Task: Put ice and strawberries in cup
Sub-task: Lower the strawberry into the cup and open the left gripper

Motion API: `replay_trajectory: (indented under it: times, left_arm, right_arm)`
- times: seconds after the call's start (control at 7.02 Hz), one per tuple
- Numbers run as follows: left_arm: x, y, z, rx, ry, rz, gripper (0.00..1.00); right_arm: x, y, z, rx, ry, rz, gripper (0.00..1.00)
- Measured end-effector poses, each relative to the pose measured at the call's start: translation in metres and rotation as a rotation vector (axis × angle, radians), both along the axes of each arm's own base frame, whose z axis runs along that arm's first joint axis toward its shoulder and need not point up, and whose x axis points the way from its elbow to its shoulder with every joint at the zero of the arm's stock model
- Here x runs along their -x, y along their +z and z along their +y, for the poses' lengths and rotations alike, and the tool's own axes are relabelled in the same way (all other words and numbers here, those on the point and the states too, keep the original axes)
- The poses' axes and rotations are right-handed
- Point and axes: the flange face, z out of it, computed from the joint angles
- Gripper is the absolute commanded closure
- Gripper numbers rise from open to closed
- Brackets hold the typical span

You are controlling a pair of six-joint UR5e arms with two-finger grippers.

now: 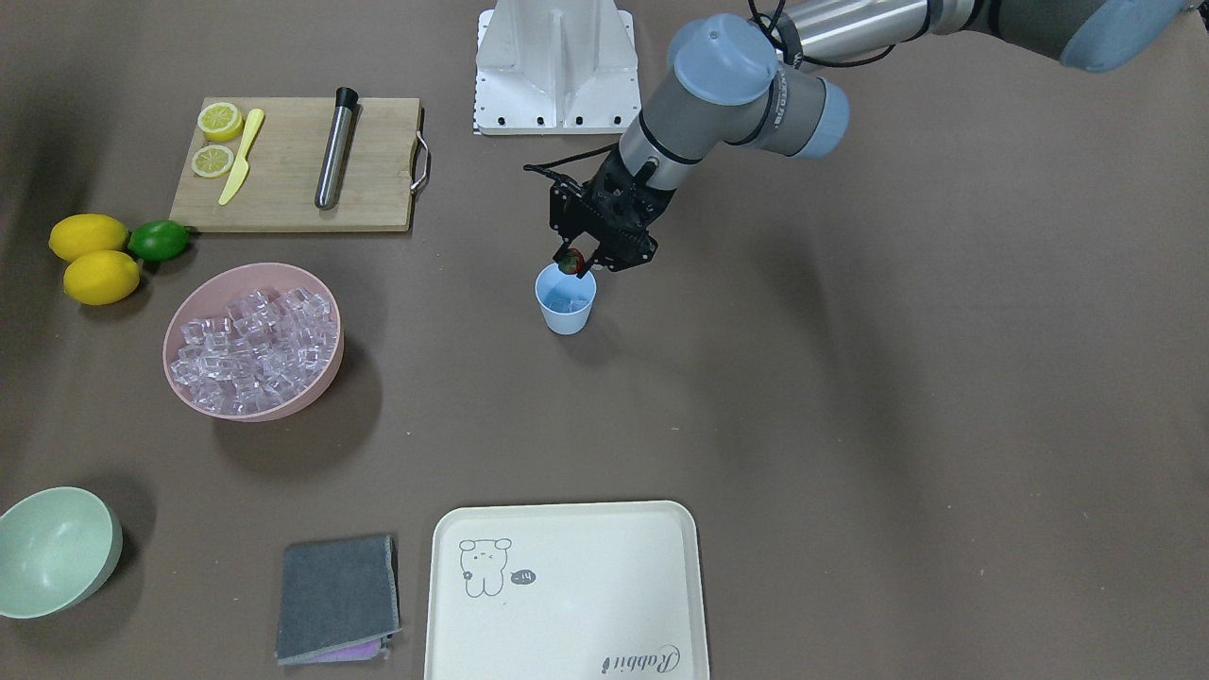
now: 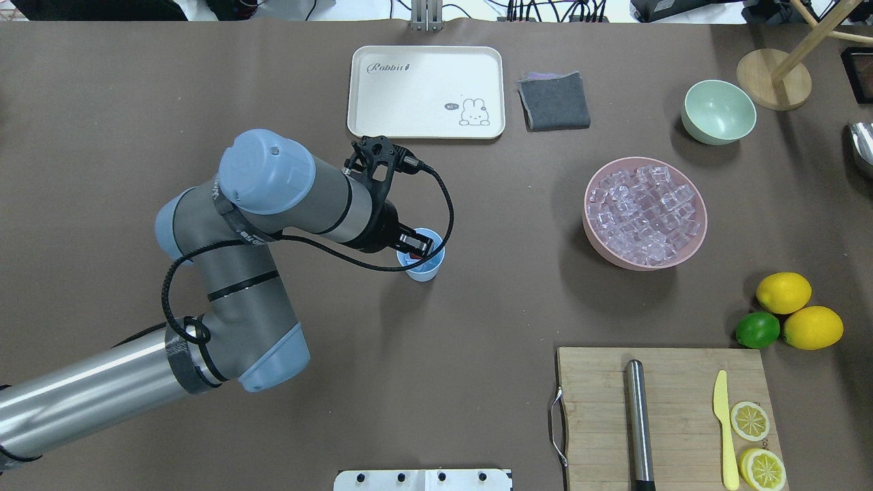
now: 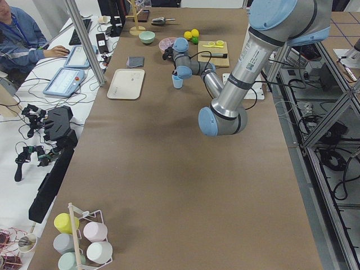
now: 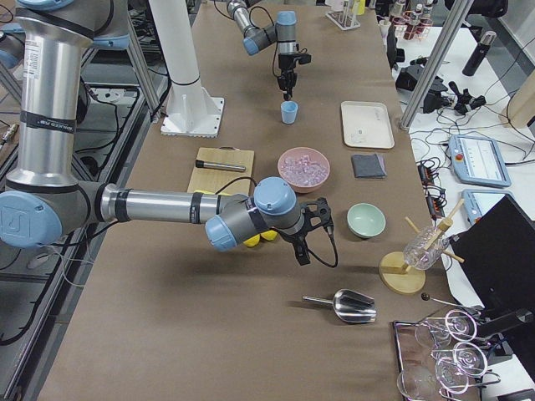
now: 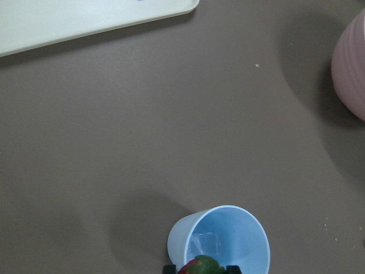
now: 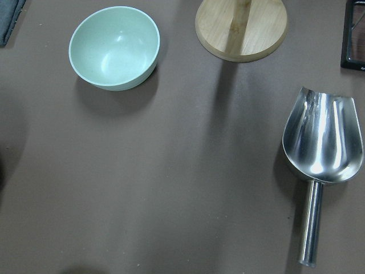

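While the left pincer (image 1: 573,264) hung directly over the small, tapered, light blue plastic cup (image 1: 567,316), it was clenched on the tiny red strawberry with a green leafy cap (image 1: 570,262). The berry sat between the two black fingertips, just above the cup's mouth and close to its rim, not yet inside. In the left wrist view the strawberry (image 5: 199,266) showed at the bottom edge between the finger ends, overlapping the near lip of the cup (image 5: 251,240). What looked like one small clear ice cube (image 5: 206,242) lay on the cup's bottom. The cup stood upright on the brown table (image 1: 850,378).

A heap of clear, glassy ice cubes (image 1: 255,345) filled the round pink bowl (image 1: 321,385), which stood well apart from the cup on the robot's right of it. A cream rectangular tray with a rabbit drawing (image 1: 567,538) lay beyond the cup, on the side away from the robot.

The right pincer (image 4: 303,255) hung far from the cup, past the pink bowl. It showed only in the side view, where it was plainly open. Its wrist camera looked down on a pale green bowl (image 6: 114,48) and a shiny steel scoop (image 6: 325,142).
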Motion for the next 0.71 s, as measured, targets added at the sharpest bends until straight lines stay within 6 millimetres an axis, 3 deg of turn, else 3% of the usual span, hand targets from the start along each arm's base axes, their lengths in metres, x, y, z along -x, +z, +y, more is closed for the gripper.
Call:
replay_trajectory:
  times: [0.28, 0.71]
  left_arm:
    - [-0.015, -0.005, 0.002, -0.017, -0.011, -0.008, 1.0]
    - [-0.004, -0.003, -0.017, -0.033, -0.039, -0.019, 1.0]
  right_arm:
    - [0.0, 0.006, 0.0, 0.01, -0.001, 0.002, 0.0]
    - [0.0, 0.008, 0.0, 0.012, -0.002, 0.002, 0.0]
